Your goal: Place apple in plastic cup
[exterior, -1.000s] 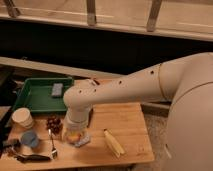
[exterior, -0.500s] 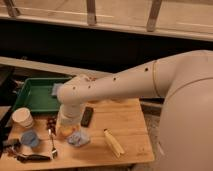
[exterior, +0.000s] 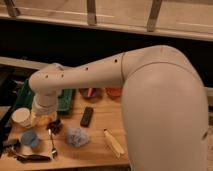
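Note:
My gripper [exterior: 42, 118] hangs below the white wrist at the table's left and is shut. It is above the table, between the cream-white container [exterior: 21, 116] and the dark grape cluster [exterior: 54, 125]. The light-blue plastic cup [exterior: 29, 138] stands upright on the table just below and left of the gripper, apart from it.
A green tray [exterior: 23, 94] lies behind the gripper. A spoon [exterior: 52, 143], a blue-grey crumpled cloth [exterior: 77, 136], a black bar [exterior: 87, 116], a long yellow banana-like item [exterior: 114, 143] and two reddish bowls [exterior: 90, 92] are on the wooden table [exterior: 100, 155].
The arm has swung left with the gripper shut, from over the table's middle to near the cream container and the blue cup.

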`<state>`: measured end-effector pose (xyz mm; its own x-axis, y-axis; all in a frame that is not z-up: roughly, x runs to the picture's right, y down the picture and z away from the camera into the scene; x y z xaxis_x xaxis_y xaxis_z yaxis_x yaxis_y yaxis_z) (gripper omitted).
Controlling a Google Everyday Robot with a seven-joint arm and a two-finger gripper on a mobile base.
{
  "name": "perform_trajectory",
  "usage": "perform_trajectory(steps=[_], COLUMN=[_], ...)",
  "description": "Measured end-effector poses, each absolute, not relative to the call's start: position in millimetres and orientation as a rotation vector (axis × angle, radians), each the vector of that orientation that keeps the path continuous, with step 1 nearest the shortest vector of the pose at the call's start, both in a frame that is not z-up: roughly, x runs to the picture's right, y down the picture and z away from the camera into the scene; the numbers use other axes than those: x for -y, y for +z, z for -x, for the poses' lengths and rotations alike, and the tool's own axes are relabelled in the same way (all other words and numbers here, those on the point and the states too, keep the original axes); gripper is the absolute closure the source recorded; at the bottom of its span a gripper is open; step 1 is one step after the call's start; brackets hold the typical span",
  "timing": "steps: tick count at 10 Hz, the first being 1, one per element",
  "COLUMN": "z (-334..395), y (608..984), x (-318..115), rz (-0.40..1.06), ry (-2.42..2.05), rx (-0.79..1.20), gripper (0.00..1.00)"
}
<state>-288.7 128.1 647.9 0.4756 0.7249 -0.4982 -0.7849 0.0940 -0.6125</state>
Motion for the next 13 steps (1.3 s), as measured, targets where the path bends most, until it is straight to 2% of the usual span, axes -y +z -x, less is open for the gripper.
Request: perform_trajectory(steps=[3,6,10,13], z=[313.5,315.1,360.5,368.0], y=[629.8,631.9,655.5,666.7], x=[-121.3,-123.2,-159.5,-181.7], rz=[1.021,1.028,1.087,1.133], ry=[1.028,1.023,0.968,0.965], rx=[0.003,0.006,0.008,-0.019], gripper=[1.00,1.00,1.00,0.98])
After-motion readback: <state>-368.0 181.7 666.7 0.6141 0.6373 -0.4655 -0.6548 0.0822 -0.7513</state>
